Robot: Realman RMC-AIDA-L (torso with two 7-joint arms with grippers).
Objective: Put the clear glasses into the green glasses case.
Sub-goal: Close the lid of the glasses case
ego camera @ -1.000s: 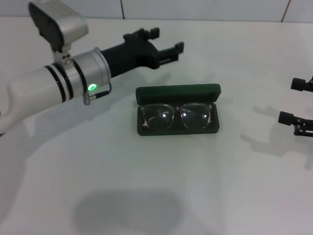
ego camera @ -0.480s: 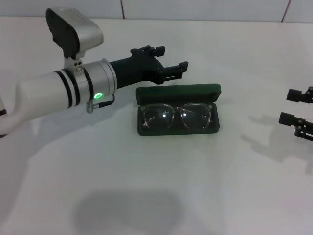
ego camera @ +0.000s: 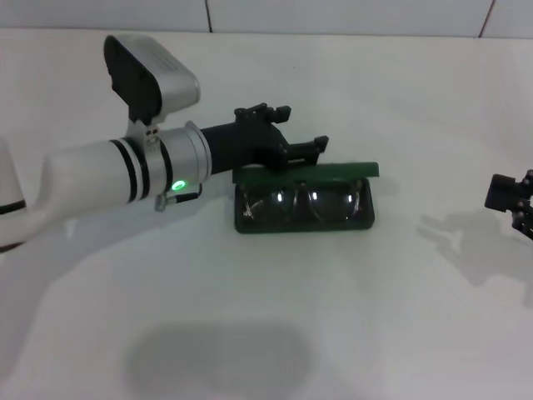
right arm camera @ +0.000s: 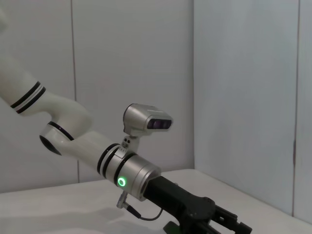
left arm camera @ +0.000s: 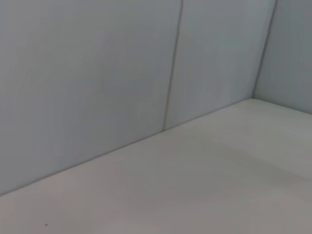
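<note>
Clear glasses (ego camera: 304,202) already lay inside the green glasses case (ego camera: 304,218) at mid-bench, so all you had left was shutting the half-lowered lid. Your left gripper (ego camera: 293,148) held its jaws spread and empty, pressing on the lid's back edge. Your right gripper (ego camera: 515,200) waited far off at the bench's side; you could not tell its jaws.

Pale table (left arm camera: 209,185) surface fills the lower part, bare where seen. Grey-white wall panels (left arm camera: 87,73) rise behind it. One vertical panel seam (left arm camera: 173,63) runs from 12 o'clock down to the table edge. Second wall meets the first in a corner (left arm camera: 265,48) toward 2 o'clock.
</note>
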